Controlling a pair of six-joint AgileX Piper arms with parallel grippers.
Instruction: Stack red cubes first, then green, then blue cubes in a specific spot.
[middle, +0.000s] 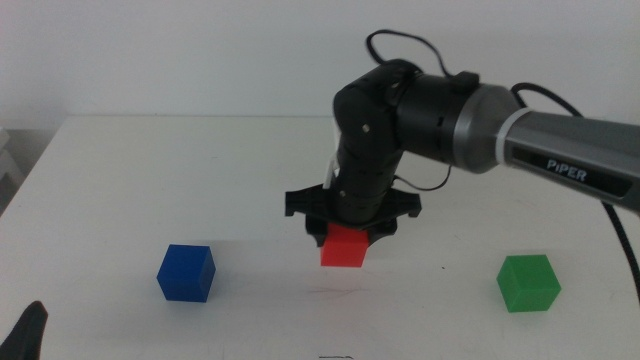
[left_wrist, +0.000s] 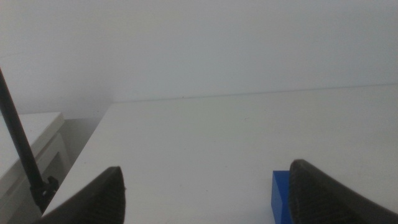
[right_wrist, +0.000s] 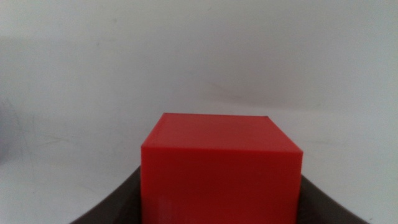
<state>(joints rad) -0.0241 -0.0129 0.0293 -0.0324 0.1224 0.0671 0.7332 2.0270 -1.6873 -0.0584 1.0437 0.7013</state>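
Note:
My right gripper reaches in from the right to the middle of the table and is shut on the red cube, held just above the white tabletop. In the right wrist view the red cube fills the space between the dark jaws. The blue cube sits at the front left and also shows in the left wrist view. The green cube sits at the front right. My left gripper waits at the bottom left corner, jaws apart and empty.
The table's left edge drops off beside a white shelf unit. A black cable loops behind the right arm. A thin dark rod stands by the left gripper.

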